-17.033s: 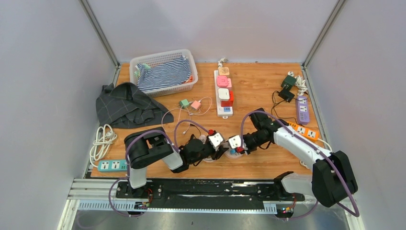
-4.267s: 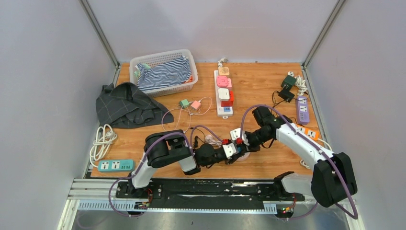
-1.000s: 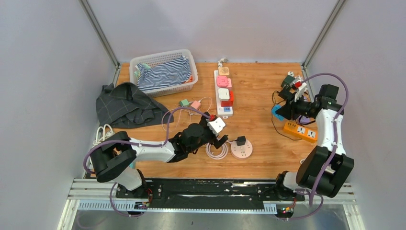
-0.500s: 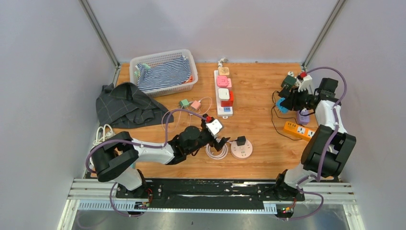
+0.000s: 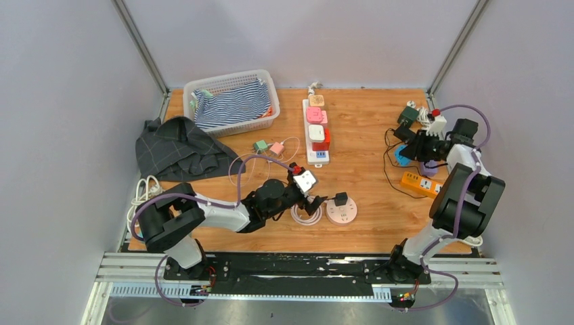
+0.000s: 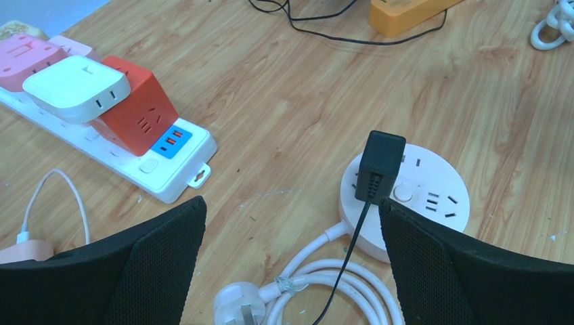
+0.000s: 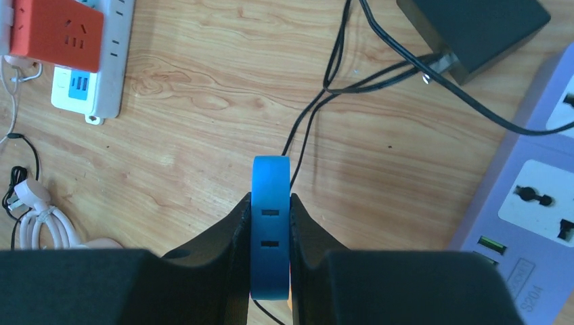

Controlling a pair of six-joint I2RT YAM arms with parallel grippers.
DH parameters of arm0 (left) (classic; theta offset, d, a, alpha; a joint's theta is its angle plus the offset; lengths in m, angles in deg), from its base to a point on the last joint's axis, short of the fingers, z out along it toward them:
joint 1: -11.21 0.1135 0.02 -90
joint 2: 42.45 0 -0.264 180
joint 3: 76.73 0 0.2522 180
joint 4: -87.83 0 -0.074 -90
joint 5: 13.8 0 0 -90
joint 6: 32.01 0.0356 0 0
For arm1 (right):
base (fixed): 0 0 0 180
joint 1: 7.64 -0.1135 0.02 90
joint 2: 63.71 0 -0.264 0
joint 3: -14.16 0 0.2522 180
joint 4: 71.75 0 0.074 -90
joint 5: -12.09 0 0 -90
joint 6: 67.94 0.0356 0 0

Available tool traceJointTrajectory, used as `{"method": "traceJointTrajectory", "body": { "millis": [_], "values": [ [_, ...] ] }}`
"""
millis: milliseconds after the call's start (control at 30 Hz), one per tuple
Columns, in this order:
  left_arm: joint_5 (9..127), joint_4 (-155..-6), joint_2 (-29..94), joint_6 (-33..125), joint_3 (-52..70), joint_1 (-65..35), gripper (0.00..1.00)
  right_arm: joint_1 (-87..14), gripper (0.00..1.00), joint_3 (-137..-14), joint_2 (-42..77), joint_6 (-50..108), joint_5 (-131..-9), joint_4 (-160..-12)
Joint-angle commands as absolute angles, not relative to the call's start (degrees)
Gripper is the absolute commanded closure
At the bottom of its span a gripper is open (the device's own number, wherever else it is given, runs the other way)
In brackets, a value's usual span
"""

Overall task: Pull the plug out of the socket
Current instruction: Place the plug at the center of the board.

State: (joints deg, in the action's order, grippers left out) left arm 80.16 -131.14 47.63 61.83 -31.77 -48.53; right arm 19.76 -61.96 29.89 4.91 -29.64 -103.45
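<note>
Left hand gapes wide, the black plug standing at its one o'clock in the round socket, likely light, stiff, best pinched across its flat sides; right hand clamps a blue block.

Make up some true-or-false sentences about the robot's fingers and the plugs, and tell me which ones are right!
1. The black plug sits in the round socket. True.
2. The left fingers are squeezing the black plug. False: they are open and not touching it.
3. The right fingers hold a blue adapter. True.
4. The basket has nothing in it. False: a striped cloth lies inside.
</note>
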Motion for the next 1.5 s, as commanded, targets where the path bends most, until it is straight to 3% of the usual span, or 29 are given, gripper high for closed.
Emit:
{"method": "traceJointTrajectory", "body": {
  "millis": [0, 333, 567, 700, 1000, 1367, 1467],
  "values": [
    [79.42, -133.25, 49.06, 61.95, -31.11, -48.59, 0.0, 20.4, 0.94, -62.51, 31.83, 7.75, -30.96, -102.5],
    [78.77, -133.56, 50.11, 61.84, -30.78, -48.61, 0.0, 20.34, 0.89, -65.96, 38.7, 7.94, -34.85, -104.59],
    [78.32, -133.81, 50.28, 61.94, -30.86, -48.63, 0.0, 20.23, 0.55, -66.49, 40.45, 5.76, -42.69, -106.25],
    [78.14, -134.26, 50.06, 61.95, -31.21, -48.55, 0.0, 19.64, 0.45, -65.87, 38.27, 4.44, -43.7, -106.26],
    [78.22, -135.21, 49.5, 62.1, -32.32, -48.44, 0.0, 19.61, 0.46, -61.49, 27.27, -1.17, -40.69, -107.13],
    [73.28, -139.24, 48.88, 58.86, -34.36, -46.6, 0.0, 19.61, 0.48, -55.25, 12.89, -24.09, -14.63, -116.1],
    [71.72, -139.23, 49.14, 58.29, -34.02, -46.45, 0.0, 19.61, 0.46, -53.09, 9.52, -37.41, -3.91, -123.41]
  ]
}}
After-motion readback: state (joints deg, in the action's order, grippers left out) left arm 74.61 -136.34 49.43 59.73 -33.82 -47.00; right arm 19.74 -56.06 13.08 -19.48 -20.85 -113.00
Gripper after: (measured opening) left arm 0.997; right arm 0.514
